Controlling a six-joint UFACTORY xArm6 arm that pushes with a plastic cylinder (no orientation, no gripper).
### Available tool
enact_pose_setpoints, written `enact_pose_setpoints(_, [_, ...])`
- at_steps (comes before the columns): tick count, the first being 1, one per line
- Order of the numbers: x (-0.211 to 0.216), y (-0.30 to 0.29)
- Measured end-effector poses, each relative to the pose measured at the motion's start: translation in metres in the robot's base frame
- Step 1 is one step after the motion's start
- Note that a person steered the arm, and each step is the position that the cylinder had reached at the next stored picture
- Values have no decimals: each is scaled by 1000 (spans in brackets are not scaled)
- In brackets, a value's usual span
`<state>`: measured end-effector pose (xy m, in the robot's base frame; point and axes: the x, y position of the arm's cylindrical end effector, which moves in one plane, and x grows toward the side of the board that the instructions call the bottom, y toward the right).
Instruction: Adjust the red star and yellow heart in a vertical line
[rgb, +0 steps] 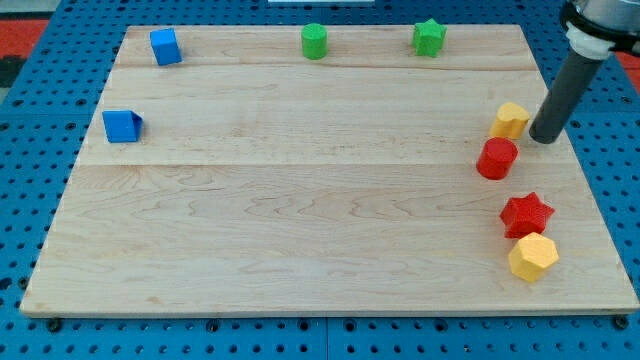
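The red star (527, 213) lies near the view's right edge of the wooden board (300, 230), low down. The yellow heart (510, 120) sits higher up on the right, slightly left of the star's column. My tip (545, 138) rests on the board just right of the yellow heart, close to it or touching it; I cannot tell which. A red cylinder (497, 158) stands between the heart and the star, just below the heart.
A yellow hexagon (533, 257) touches the red star from below. A green cylinder (315, 41) and a green star (430, 37) sit along the top edge. Two blue blocks lie at the left, one (165, 46) at the top and one (122, 126) lower.
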<state>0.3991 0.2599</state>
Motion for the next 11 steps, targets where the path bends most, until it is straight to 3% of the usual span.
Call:
enact_pose_setpoints(2, [-29,-45])
enact_pose_setpoints(4, [83,43])
enact_pose_setpoints(5, [121,43])
enact_pose_setpoints(8, [168,10])
enact_pose_setpoints(11, [143,-31])
